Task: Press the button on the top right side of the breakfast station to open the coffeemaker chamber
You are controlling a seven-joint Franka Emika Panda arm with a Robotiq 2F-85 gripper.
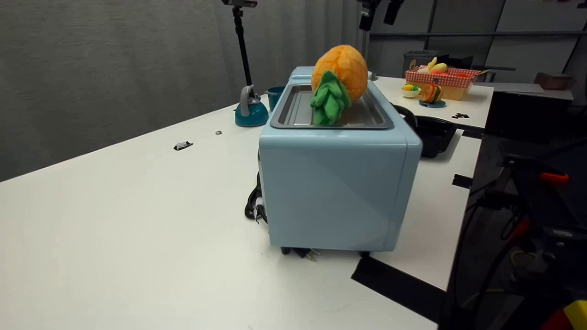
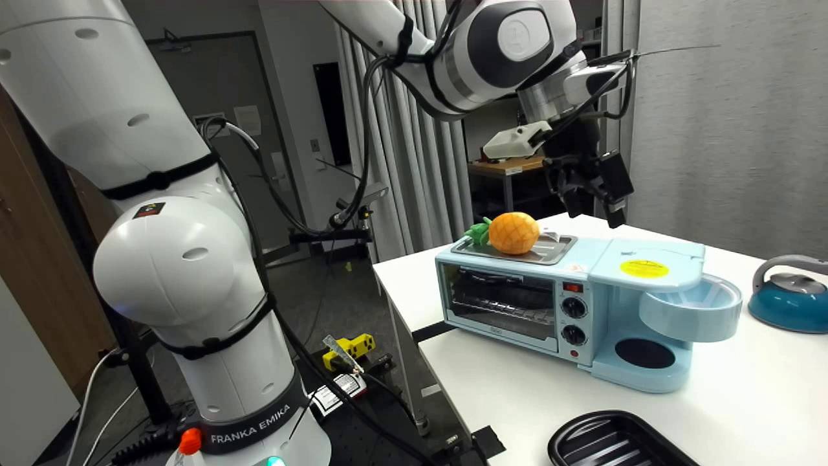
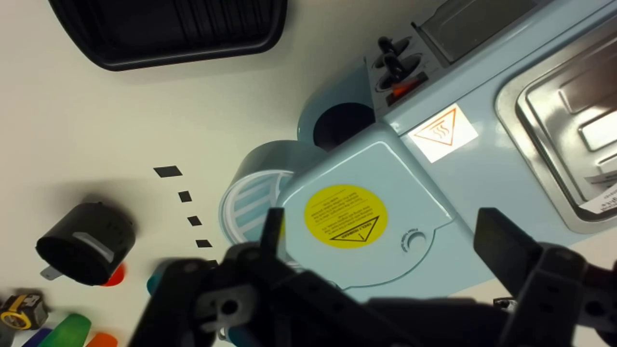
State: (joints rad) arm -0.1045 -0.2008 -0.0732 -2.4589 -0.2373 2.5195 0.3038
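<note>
Widely parted and empty, the pincer [image 3: 382, 222] hung above the breakfast station [image 2: 598, 314]; lowered so spread, it risked striking the swung-out coffeemaker chamber [image 2: 691, 318].

Table [image 1: 137, 229] bright, floor [image 2: 359, 304] dim; tool [image 3: 385, 238] blurred in wrist view

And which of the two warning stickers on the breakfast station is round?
The yellow sticker, on the lid of the breakfast station, is the round one; the white sticker, between the lid and the metal tray, is four-sided.
</note>
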